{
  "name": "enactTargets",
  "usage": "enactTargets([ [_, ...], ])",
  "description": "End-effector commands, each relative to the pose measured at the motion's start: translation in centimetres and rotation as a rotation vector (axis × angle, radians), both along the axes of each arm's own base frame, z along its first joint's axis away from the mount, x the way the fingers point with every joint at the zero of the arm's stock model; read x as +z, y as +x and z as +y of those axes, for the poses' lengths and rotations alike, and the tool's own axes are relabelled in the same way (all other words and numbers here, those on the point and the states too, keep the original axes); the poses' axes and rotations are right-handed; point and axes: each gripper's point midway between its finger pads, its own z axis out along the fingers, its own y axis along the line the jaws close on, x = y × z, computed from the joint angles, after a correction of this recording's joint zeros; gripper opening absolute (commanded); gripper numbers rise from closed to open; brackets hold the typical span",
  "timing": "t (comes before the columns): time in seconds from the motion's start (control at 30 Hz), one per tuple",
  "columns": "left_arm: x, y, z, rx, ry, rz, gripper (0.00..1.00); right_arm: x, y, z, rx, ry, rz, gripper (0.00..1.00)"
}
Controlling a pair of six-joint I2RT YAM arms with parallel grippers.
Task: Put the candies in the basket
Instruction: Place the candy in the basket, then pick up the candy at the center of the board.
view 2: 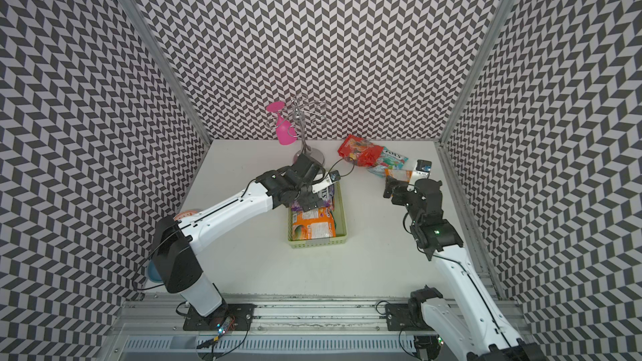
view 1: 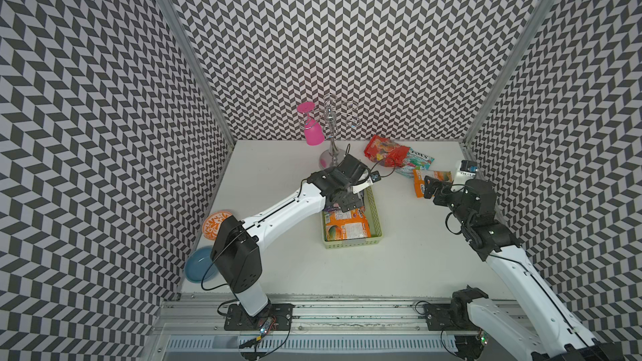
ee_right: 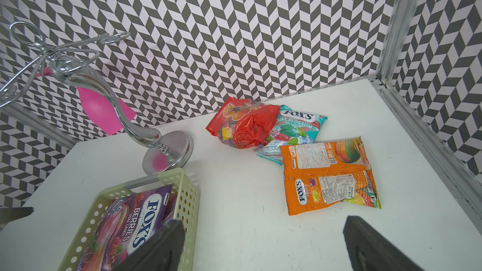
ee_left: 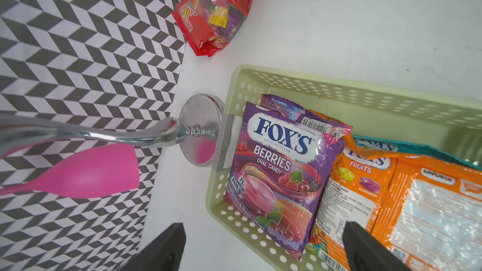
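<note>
Container: pale-green perforated basket [view 1: 377,218], near the middle of the white table [view 1: 399,265] in both top views [view 2: 342,218], long axis running 12 to 6 o'clock.
Contents, 12 o'clock end: purple berries bag [ee_left: 281,168], face up, lying over a second purple-toned bag [ee_left: 279,104].
Contents, 6 o'clock end: orange fruits bag [ee_left: 360,186] and orange Savoria bag [ee_left: 430,204], overlapping. A teal bag edge [ee_left: 422,149] shows beneath them.
Loose stock: at 1 to 2 o'clock from the basket, towards the back right corner. The crumpled red bag [ee_right: 245,126] overlaps the teal mint bag [ee_right: 297,126]. The far orange bag [ee_right: 323,155] lies on that bag's edge and overlaps the near orange bag [ee_right: 331,191].
Pincer, left arm: left gripper [ee_left: 264,230] above the basket's 12 o'clock end, over the purple berries bag. Its jaws are spread wide with nothing gripped.
Pincer, right arm: right gripper [ee_right: 263,226] above bare table at 2 o'clock from the basket, near the orange bags but apart from them. Its jaws are spread wide and empty.
Fixture: chrome stand [view 1: 331,133] at 12 o'clock, base just beside the basket's end. A pink glass [view 1: 312,130] hangs upside down on its 9 o'clock side.
Crockery: patterned plate [view 1: 215,223] at 9 o'clock and blue dish [view 1: 198,265] at 8 o'clock. Both sit at the table's left edge, partly behind the left arm.
</note>
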Motion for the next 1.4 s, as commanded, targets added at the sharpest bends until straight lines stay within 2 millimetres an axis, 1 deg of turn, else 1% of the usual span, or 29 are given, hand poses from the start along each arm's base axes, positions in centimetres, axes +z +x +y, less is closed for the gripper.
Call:
enactTargets([
  [0.0, 3.3, -0.1, 1.3, 0.036, -0.149, 0.024, 0.99, 0.5, 0.7, -0.2, -0.020, -0.043, -0.017, 0.99],
  [0.1, 5.5, 0.0, 3.1, 0.065, -0.231, -0.001, 0.99, 0.0, 1.4, -0.6, -0.053, -0.092, 0.023, 0.99],
  [0.23, 8.3, -0.4, 5.6, 0.104, -0.351, -0.026, 0.99, -1.3, 2.9, -0.4, -0.073, -0.154, 0.104, 0.99],
  [0.37, 10.1, -0.7, 9.0, 0.156, -0.469, -0.022, 0.99, -3.0, 4.6, -0.1, -0.094, -0.203, 0.201, 0.96],
  [0.4, 10.5, -0.9, 9.8, 0.166, -0.493, -0.026, 0.99, -3.8, 5.2, 0.2, -0.096, -0.216, 0.231, 0.95],
  [0.43, 10.6, -1.3, 10.4, 0.168, -0.513, -0.028, 0.99, -4.0, 5.6, 0.5, -0.097, -0.227, 0.246, 0.94],
  [0.5, 10.7, -2.0, 11.3, 0.175, -0.548, -0.024, 0.99, -5.0, 6.4, 1.0, -0.109, -0.269, 0.294, 0.93],
  [0.57, 10.2, -2.4, 12.2, 0.189, -0.576, -0.006, 0.99, -6.0, 7.2, 1.5, -0.129, -0.323, 0.343, 0.93],
  [0.63, 9.9, -2.7, 13.1, 0.206, -0.605, 0.000, 0.99, -7.7, 8.0, 2.0, -0.147, -0.388, 0.410, 0.93],
  [0.8, 9.7, -3.0, 14.3, 0.228, -0.646, -0.001, 0.99, -10.3, 9.4, 2.6, -0.193, -0.465, 0.495, 0.91],
  [0.9, 9.1, -3.2, 14.5, 0.234, -0.663, 0.010, 0.99, -11.6, 10.0, 2.7, -0.211, -0.465, 0.506, 0.89],
  [1.0, 8.7, -3.0, 15.0, 0.253, -0.681, 0.016, 0.99, -13.1, 10.7, 2.6, -0.233, -0.484, 0.527, 0.86],
  [1.13, 8.9, -2.6, 16.0, 0.282, -0.684, -0.003, 0.99, -15.0, 11.5, 2.0, -0.265, -0.551, 0.559, 0.81],
  [1.2, 8.8, -2.6, 16.0, 0.284, -0.689, -0.002, 0.99, -15.7, 12.0, 1.8, -0.282, -0.577, 0.576, 0.79],
  [1.37, 9.0, -2.5, 16.1, 0.284, -0.697, -0.002, 0.99, -17.4, 12.4, 0.5, -0.333, -0.643, 0.619, 0.75],
])
